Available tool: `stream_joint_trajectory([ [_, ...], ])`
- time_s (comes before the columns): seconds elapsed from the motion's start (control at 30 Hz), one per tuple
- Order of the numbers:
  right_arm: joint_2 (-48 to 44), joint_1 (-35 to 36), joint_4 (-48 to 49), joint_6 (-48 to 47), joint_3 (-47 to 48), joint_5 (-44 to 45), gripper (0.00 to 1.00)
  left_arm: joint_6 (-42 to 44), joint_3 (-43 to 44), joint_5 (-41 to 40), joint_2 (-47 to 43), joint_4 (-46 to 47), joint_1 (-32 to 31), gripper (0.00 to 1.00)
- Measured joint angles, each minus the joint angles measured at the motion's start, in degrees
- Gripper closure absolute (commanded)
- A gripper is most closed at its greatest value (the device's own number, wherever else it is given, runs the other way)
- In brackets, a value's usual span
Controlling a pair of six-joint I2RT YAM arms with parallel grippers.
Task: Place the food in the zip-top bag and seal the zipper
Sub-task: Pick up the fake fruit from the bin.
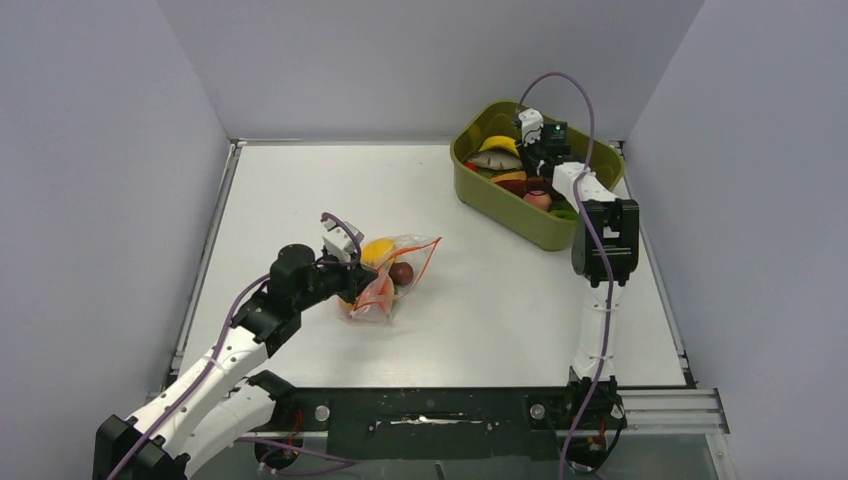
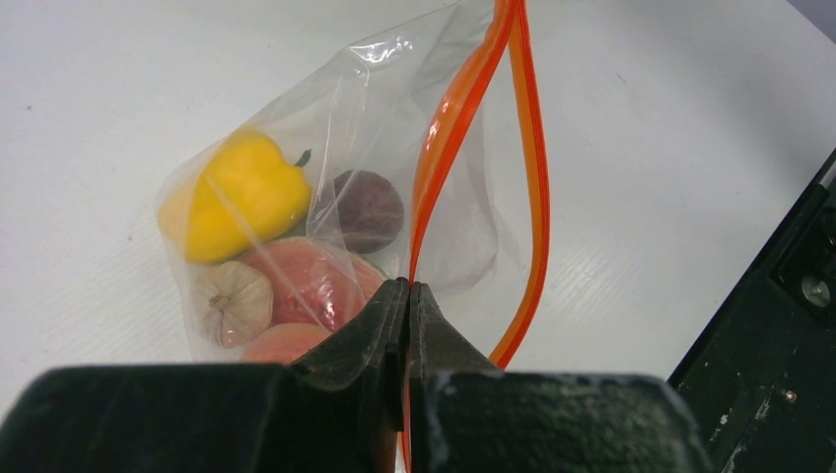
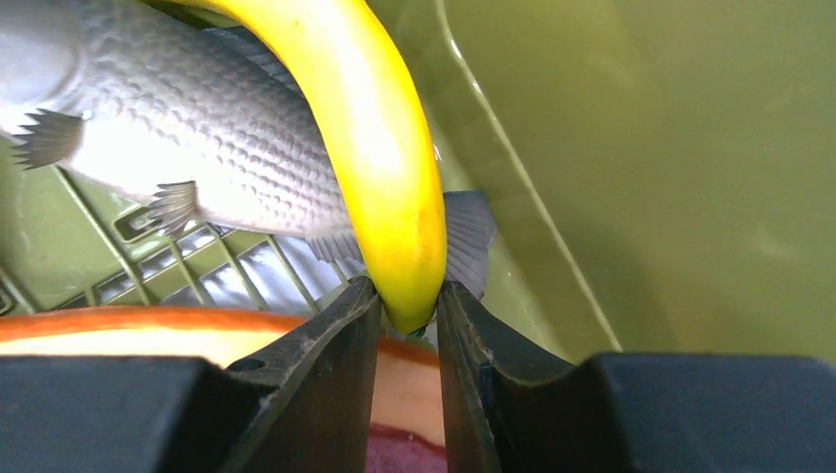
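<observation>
- A white table [image 1: 480, 330] sits between grey walls [image 1: 420, 60] on three sides.
- The left gripper [image 2: 407, 296] is clamped together on the zipper [image 2: 463, 108] of the zip-top bag [image 1: 415, 252], left of centre; a yellow pepper [image 2: 242, 192], peach [image 2: 306, 281] and dark purple piece [image 2: 370, 209] lie inside.
- The right gripper [image 3: 408, 305] pinches the banana [image 3: 375, 128] by its tip inside the olive-green tub [image 3: 690, 148], beside a toy fish [image 3: 197, 128].
- The tub stands at the far right corner, with bare tabletop between it and the bag.

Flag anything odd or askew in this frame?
Only one thing: the right hand pinches the banana at its very tip in the olive-green tub, a thin hold that might slip. Nothing spilled or damaged.
</observation>
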Motion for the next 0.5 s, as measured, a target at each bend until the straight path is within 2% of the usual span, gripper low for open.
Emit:
stream_joint_trajectory([
  [0.5,-10.9,0.2,0.8,3.1,-7.9,0.8,0.80,-0.4,-0.2,0.0,-1.2,0.4,0.0,1.00],
])
